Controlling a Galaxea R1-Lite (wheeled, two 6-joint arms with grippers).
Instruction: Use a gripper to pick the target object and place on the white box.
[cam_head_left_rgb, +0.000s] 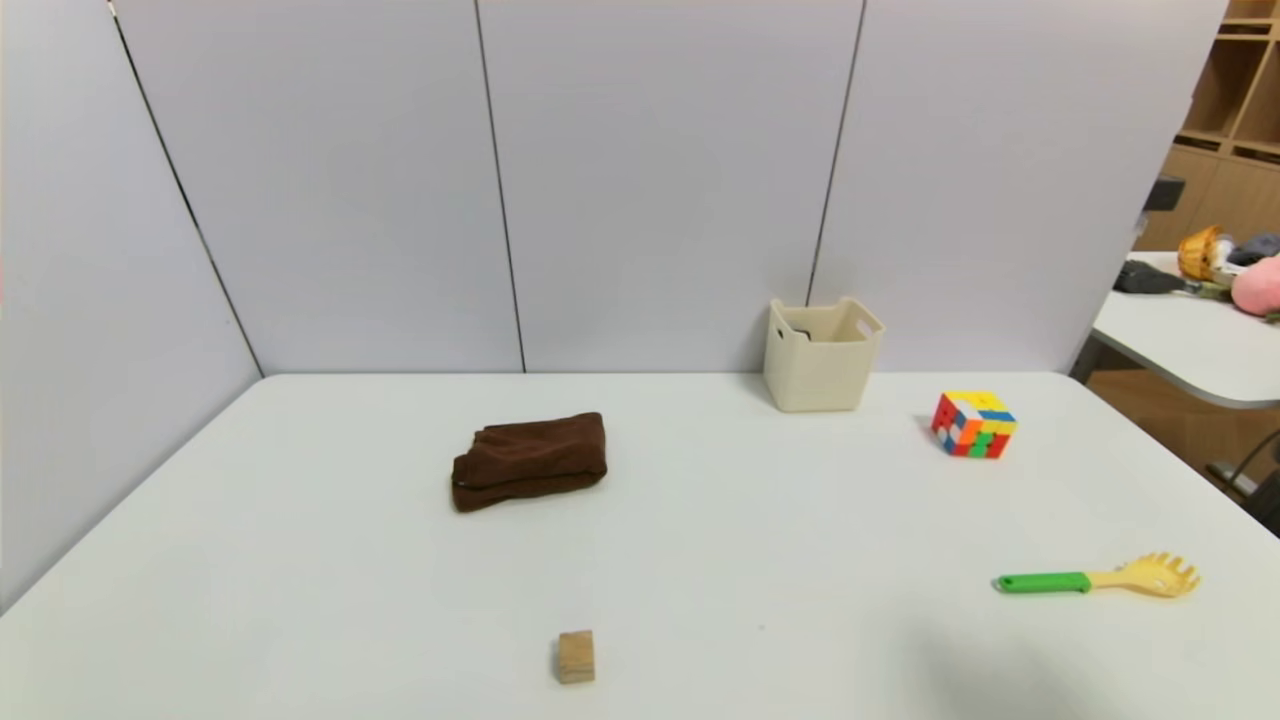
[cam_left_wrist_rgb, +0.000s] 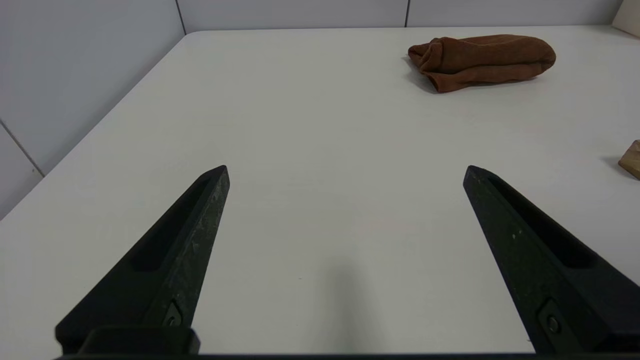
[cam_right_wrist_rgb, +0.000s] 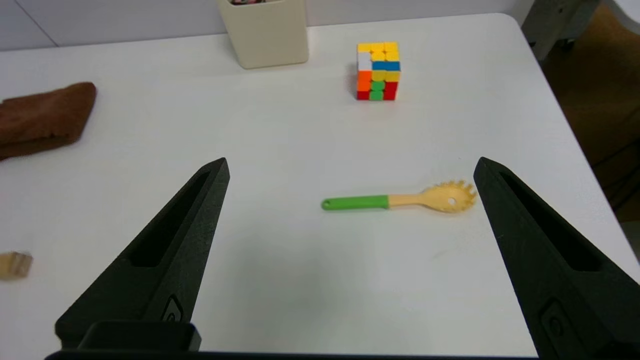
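Right gripper (cam_right_wrist_rgb: 350, 165) spread and empty over near worktop (cam_head_left_rgb: 700, 540), left gripper (cam_left_wrist_rgb: 345, 170) spread likewise; target object (cam_head_left_rgb: 800, 327) barely shows inside far white box (cam_head_left_rgb: 822, 365) — risk: leaning on the wall, toppling unseen.

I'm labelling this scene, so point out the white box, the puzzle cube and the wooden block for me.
white box (cam_head_left_rgb: 820, 372): head view, on its front wall.
puzzle cube (cam_head_left_rgb: 973, 425): head view, on the middle of its near faces.
wooden block (cam_head_left_rgb: 576, 657): head view, on its front face.
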